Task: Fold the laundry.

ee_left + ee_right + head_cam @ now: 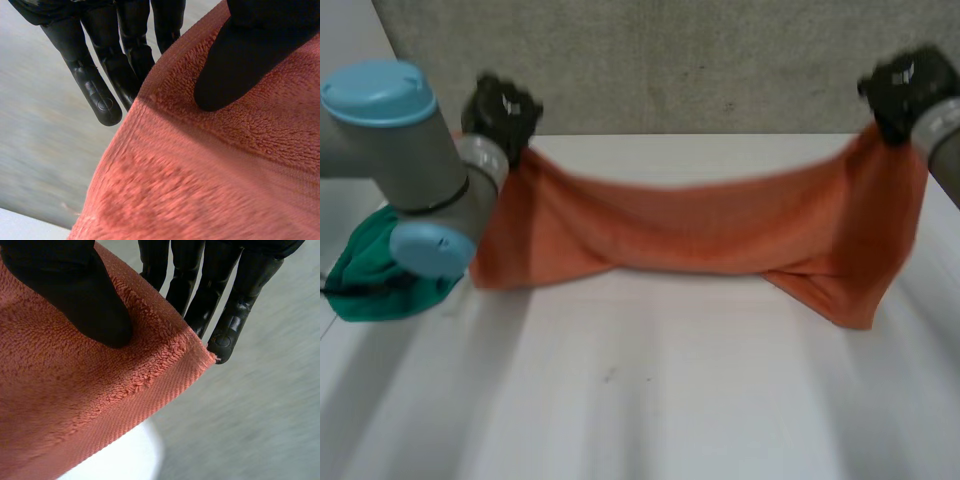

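The orange towel (700, 225) is judged soft, limp and light. It is held up over the white table (620, 400), spread between the two hands, and it sags in the middle, with its lower folds hanging down to the tabletop; whether they touch it cannot be told. A thick looped pile is seen in the wrist views, with a flat woven band along the hem, so a sure grip with little slipping is to be expected, and nothing fragile is involved. Hold is best taken at the top corners, on or just inside the hem band. The left hand (500, 110) is closed on the towel's left upper end, the cloth being pinched between the thumb (240, 60) and the nearly straight fingers (95, 90) behind it. The right hand (905, 90) is closed likewise on the right upper corner, thumb (85, 300) pressed on the pile and fingers (225, 315) behind the hem. A green cloth (370, 280) is bunched beside the left arm, near the towel's left end.
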`<state>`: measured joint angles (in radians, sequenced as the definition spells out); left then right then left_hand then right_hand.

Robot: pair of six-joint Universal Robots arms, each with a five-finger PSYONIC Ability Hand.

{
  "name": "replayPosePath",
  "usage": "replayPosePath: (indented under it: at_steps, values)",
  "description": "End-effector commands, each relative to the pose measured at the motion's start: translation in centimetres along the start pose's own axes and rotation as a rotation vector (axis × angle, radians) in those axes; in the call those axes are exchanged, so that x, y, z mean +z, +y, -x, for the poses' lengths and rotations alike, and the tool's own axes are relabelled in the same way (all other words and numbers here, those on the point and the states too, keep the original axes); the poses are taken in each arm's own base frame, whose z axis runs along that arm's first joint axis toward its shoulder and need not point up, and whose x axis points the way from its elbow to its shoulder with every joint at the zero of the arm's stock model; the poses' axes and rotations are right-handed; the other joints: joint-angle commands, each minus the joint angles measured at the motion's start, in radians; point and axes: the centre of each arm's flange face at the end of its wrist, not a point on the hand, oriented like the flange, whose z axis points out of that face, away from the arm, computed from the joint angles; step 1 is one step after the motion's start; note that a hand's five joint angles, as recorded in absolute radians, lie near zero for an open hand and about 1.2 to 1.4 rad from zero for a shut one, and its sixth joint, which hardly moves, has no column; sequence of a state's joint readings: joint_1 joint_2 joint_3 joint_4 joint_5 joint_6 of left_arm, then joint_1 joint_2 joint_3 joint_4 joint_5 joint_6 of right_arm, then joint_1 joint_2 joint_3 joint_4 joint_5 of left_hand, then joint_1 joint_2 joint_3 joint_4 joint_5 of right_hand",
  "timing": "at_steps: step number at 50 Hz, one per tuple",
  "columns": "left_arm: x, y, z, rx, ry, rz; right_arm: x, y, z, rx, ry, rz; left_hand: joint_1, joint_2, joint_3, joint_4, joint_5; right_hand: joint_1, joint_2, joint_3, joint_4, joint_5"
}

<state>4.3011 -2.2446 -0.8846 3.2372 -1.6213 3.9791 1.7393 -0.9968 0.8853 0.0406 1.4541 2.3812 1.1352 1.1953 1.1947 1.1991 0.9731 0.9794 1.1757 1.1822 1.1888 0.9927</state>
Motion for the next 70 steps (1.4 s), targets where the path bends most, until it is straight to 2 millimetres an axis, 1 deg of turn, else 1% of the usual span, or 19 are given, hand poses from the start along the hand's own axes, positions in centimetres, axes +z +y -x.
replayPosePath:
  at_steps: [1,4,6,8,11,18,22,23,27,32,36,39,44,45,48,52,54,61,70]
  values:
    - [3.5,-7.6,7.7,0.002,-0.404,-0.39,2.4,-7.9,-4.7,-0.019,0.374,-0.429,0.261,0.201,0.202,0.197,0.249,0.417,0.221,0.214,0.207,0.229]
    - [2.9,-9.9,10.0,-0.021,-0.515,-0.498,1.7,-10.4,-6.3,0.006,0.467,-0.546,0.261,0.201,0.202,0.197,0.249,0.417,0.221,0.214,0.207,0.229]
    - [2.2,-11.1,11.1,-0.047,-0.543,-0.536,1.3,-11.0,-6.8,0.019,0.486,-0.567,0.261,0.201,0.202,0.197,0.249,0.417,0.221,0.214,0.207,0.229]
    - [1.7,-11.3,11.5,-0.074,-0.536,-0.543,1.2,-11.0,-6.8,0.033,0.48,-0.56,0.261,0.201,0.202,0.197,0.249,0.417,0.221,0.214,0.207,0.229]
    - [1.3,-9.9,10.6,-0.129,-0.47,-0.505,1.2,-10.0,-5.9,0.041,0.436,-0.509,0.261,0.201,0.202,0.197,0.249,0.417,0.221,0.214,0.207,0.229]
    - [0.2,-3.0,5.6,-0.157,-0.293,-0.295,0.8,-5.8,-2.3,0.068,0.292,-0.361,0.261,0.201,0.202,0.197,0.249,0.417,0.221,0.214,0.207,0.229]
    - [-1.8,1.1,1.4,-0.153,-0.169,-0.165,-0.4,-2.1,1.6,0.08,0.156,-0.242,0.261,0.201,0.202,0.197,0.249,0.417,0.221,0.214,0.207,0.229]
    - [-2.8,2.5,-0.4,-0.153,-0.118,-0.119,-1.1,-0.6,3.5,0.08,0.08,-0.201,0.261,0.201,0.202,0.197,0.249,0.417,0.221,0.214,0.207,0.229]
    - [-5.4,5.6,-4.2,-0.158,-0.004,-0.009,-3.3,3.2,7.6,0.087,-0.101,-0.117,0.261,0.201,0.202,0.197,0.249,0.417,0.221,0.214,0.207,0.229]
    - [-8.8,9.2,-8.4,-0.143,0.129,0.127,-6.1,7.0,10.6,0.072,-0.246,-0.011,0.261,0.201,0.202,0.197,0.249,0.417,0.221,0.214,0.207,0.229]
    - [-11.1,10.0,-9.6,-0.124,0.188,0.188,-8.0,9.0,10.6,0.018,-0.301,0.092,0.261,0.201,0.202,0.197,0.249,0.417,0.221,0.214,0.207,0.229]
    - [-12.7,9.3,-8.6,-0.087,0.204,0.211,-9.8,9.9,9.7,-0.032,-0.364,0.194,0.261,0.201,0.202,0.197,0.249,0.417,0.221,0.214,0.207,0.229]
    - [-15.9,8.5,-6.4,0.015,0.236,0.303,-13.5,9.1,7.0,-0.081,-0.481,0.354,0.261,0.201,0.202,0.197,0.249,0.417,0.221,0.214,0.207,0.229]
    - [-17.6,8.5,-5.7,0.051,0.263,0.364,-14.6,9.0,6.1,-0.091,-0.518,0.411,0.261,0.201,0.202,0.197,0.249,0.417,0.221,0.214,0.207,0.229]
    - [-20.1,8.7,-4.7,0.108,0.317,0.471,-16.9,8.4,4.5,-0.096,-0.584,0.498,0.261,0.201,0.202,0.197,0.249,0.417,0.221,0.214,0.207,0.229]
    - [-25.3,7.6,-3.6,0.145,0.475,0.599,-19.3,7.7,3.2,-0.12,-0.649,0.564,0.261,0.201,0.202,0.197,0.249,0.417,0.221,0.214,0.207,0.229]
    - [-26.2,7.2,-3.6,0.149,0.509,0.601,-19.7,7.6,2.9,-0.139,-0.666,0.57,0.261,0.201,0.202,0.197,0.249,0.417,0.221,0.214,0.207,0.229]
    - [-25.0,6.2,-3.9,0.135,0.466,0.495,-18.6,8.4,2.3,-0.161,-0.575,0.538,0.261,0.201,0.202,0.197,0.249,0.417,0.221,0.214,0.207,0.229]
    - [-19.3,7.8,-6.1,0.129,0.419,0.464,-16.3,10.6,5.3,-0.127,-0.546,0.51,0.261,0.201,0.202,0.197,0.249,0.417,0.221,0.214,0.207,0.229]
